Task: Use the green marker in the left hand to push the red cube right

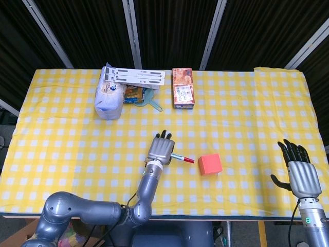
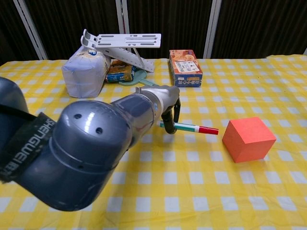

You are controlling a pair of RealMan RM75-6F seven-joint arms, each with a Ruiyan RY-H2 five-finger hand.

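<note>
The red cube (image 1: pixel 210 164) (image 2: pixel 248 139) rests on the yellow checked tablecloth right of centre, turned slightly askew. My left hand (image 1: pixel 160 150) (image 2: pixel 165 103) grips the green marker (image 1: pixel 181 158) (image 2: pixel 188 128), whose red tip points right toward the cube. A small gap separates the tip from the cube's left face. My right hand (image 1: pixel 300 173) hangs open at the table's front right corner, seen only in the head view, holding nothing.
At the back stand a white wrapped bundle (image 1: pixel 108 98), a white perforated bracket (image 1: pixel 134 76), a small snack packet (image 1: pixel 133 93) with a teal scoop (image 1: pixel 152 99), and an orange box (image 1: pixel 182 88). My left forearm (image 2: pixel 91 153) fills the chest view's lower left.
</note>
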